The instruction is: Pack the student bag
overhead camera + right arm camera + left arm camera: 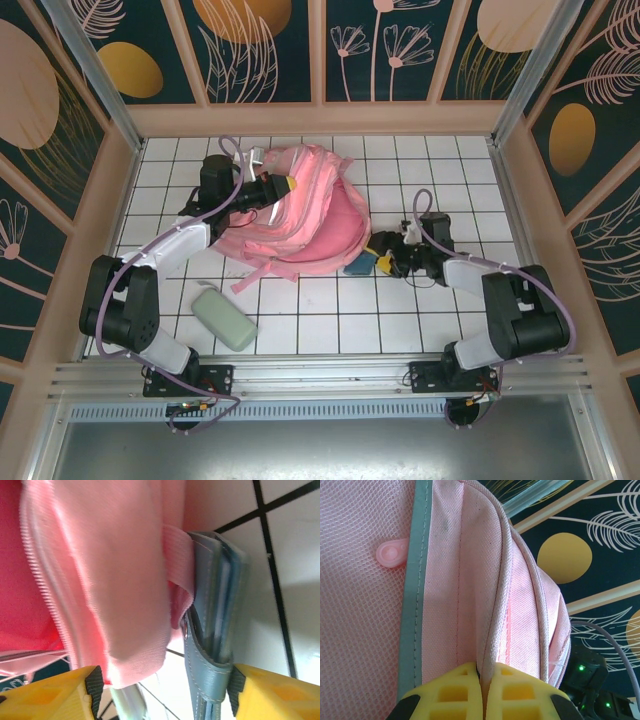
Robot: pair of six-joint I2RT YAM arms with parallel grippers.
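Student bag (310,215) slumped on the white tiled table (330,320), between both arms. Left gripper (482,672): yellow fingers pressed together on a raised fold of its pink fabric, beside the pale strip (415,605). Right gripper (162,680) at the bag's right edge: fingers apart, straddling a pink strap (180,580) and a blue-grey case (215,630).

**A:** How's the light in the overhead view?

**B:** Bright and even. The white tiled surface (330,300) is well lit, and there are soft shadows close under the arms and the student bag (310,215). Straight frame rails bow slightly near the edges.

**A:** And the wrist views?

**B:** The left wrist view is crisp on the bag's weave, but the left tool (482,680) is soft. The right wrist view is blurred up close, the pink fabric glows, and a grey shadow lies on the tile at right.
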